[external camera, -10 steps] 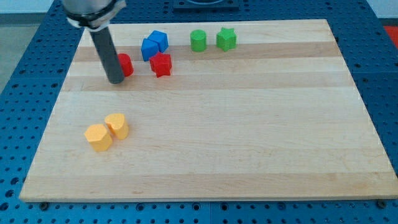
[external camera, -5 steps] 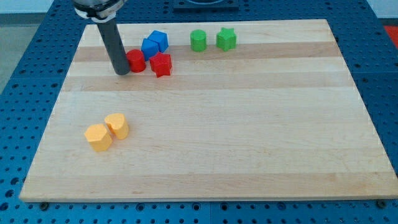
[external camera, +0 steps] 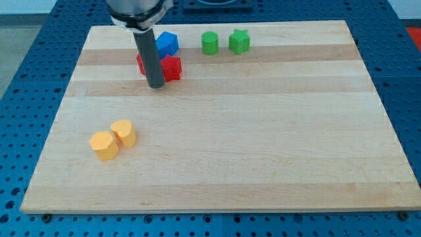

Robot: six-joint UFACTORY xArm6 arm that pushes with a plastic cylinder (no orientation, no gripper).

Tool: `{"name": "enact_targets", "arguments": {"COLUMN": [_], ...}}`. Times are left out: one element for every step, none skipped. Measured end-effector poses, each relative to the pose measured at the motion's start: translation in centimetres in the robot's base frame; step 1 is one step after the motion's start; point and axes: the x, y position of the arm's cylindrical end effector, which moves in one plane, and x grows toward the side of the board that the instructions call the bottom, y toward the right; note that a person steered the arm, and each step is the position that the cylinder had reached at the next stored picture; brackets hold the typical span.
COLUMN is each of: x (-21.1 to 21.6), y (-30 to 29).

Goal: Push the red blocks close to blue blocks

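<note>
A pale wooden board (external camera: 263, 131) with lengthwise grain lies on a blue perforated metal bench (external camera: 26, 85), whose holed surface shows at three, six and nine o'clock under even light.

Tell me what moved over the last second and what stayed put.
My tip slid toward the view's right, pushing one red block up beside the blue blocks; the rod now partly hides them. The red star block, green blocks and yellow blocks stayed put.

One camera looks down at an angle from the near side, taking in the whole pale wooden board (external camera: 263, 151) on the blue perforated table (external camera: 26, 79).
</note>
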Motion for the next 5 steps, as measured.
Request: {"name": "enact_targets", "arguments": {"x": [-0.4, -1.1, -1.2, 0.3, -0.5], "y": [0.4, 0.8, 0.8, -3.0, -9.0]}}
